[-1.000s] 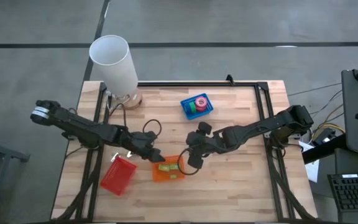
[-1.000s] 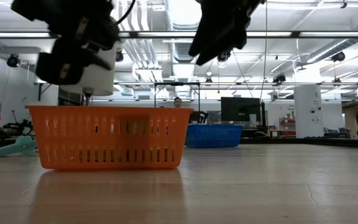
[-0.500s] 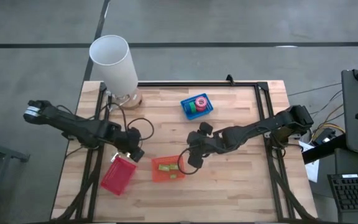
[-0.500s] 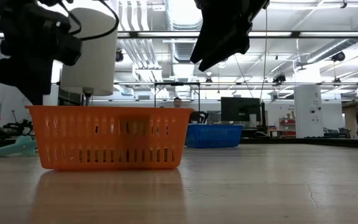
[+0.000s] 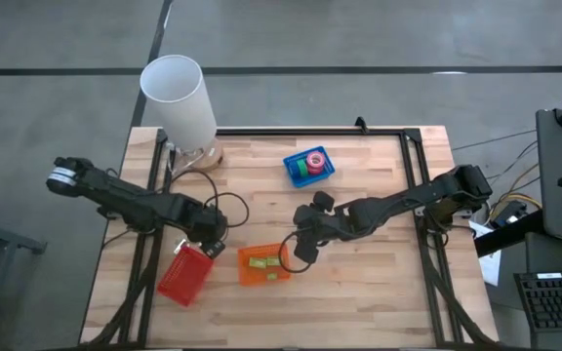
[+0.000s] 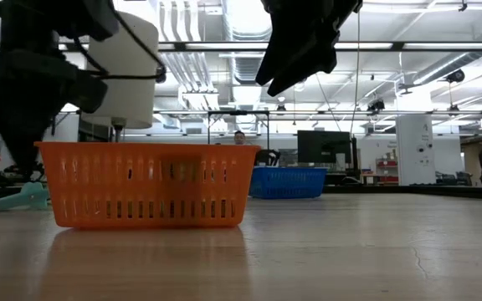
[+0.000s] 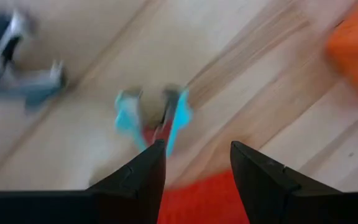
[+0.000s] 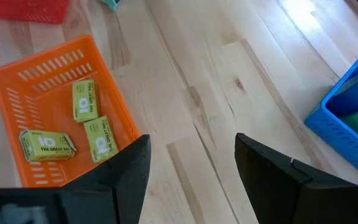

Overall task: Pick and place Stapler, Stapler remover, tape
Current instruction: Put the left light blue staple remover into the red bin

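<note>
Wooden table (image 5: 359, 292); orange bin (image 5: 263, 264) holds three green boxes (image 8: 86, 99); blue bin (image 5: 308, 166), far side, holds tape rolls (image 5: 312, 162); left gripper (image 7: 194, 163) open over blurred teal stapler remover (image 7: 151, 115); right gripper (image 8: 191, 165) open, empty.

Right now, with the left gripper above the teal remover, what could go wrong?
1. The left gripper is open above the small teal staple remover, which lies close to the red plastic bin; one finger could strike the bin's rim.
2. The remover looks small and may slip out.
</note>
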Robot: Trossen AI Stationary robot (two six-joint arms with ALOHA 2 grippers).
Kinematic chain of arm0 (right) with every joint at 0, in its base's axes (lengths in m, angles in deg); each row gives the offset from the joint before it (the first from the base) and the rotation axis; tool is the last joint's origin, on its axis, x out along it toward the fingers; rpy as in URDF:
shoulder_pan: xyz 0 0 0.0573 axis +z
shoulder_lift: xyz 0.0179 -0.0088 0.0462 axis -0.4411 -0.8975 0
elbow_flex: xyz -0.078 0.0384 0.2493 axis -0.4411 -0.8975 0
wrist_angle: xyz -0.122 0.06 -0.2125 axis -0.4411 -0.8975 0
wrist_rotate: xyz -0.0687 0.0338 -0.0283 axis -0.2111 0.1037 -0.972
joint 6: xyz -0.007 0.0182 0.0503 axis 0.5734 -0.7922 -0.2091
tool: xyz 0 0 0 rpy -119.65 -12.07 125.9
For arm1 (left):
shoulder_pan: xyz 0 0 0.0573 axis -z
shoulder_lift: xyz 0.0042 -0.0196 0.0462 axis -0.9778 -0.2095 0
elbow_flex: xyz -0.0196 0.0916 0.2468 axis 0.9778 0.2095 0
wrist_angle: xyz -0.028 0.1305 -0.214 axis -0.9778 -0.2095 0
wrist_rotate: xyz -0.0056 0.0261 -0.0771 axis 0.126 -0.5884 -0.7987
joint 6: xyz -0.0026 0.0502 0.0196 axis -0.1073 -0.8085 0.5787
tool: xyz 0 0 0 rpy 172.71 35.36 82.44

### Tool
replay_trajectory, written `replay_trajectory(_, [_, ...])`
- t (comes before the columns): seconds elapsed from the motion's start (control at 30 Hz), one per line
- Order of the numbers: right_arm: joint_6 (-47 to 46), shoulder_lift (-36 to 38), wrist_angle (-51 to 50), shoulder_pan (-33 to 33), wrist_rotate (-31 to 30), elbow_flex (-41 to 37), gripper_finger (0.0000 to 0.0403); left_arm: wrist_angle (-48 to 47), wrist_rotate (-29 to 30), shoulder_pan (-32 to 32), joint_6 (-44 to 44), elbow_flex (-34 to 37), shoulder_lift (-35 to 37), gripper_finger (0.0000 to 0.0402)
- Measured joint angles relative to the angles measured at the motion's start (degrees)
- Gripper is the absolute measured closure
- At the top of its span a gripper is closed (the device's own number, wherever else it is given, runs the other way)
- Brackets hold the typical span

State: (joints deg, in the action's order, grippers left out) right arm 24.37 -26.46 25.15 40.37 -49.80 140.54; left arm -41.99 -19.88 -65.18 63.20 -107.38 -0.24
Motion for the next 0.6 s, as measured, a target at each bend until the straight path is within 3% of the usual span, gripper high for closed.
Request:
replay_trajectory(0.23, [0.0, 0.0, 0.1, 0.0, -0.1, -0.1, 0.0179, -9.7, -2.1, 0.8, 6.5, 0.0, 0.6, 0.0220])
replay_trajectory(0.6, [1.3, 0.0, 0.7, -0.2, -1.7, -0.3, 0.0179, -10.2, -13.6, 0.8, 13.4, 0.1, 1.0, 0.0220])
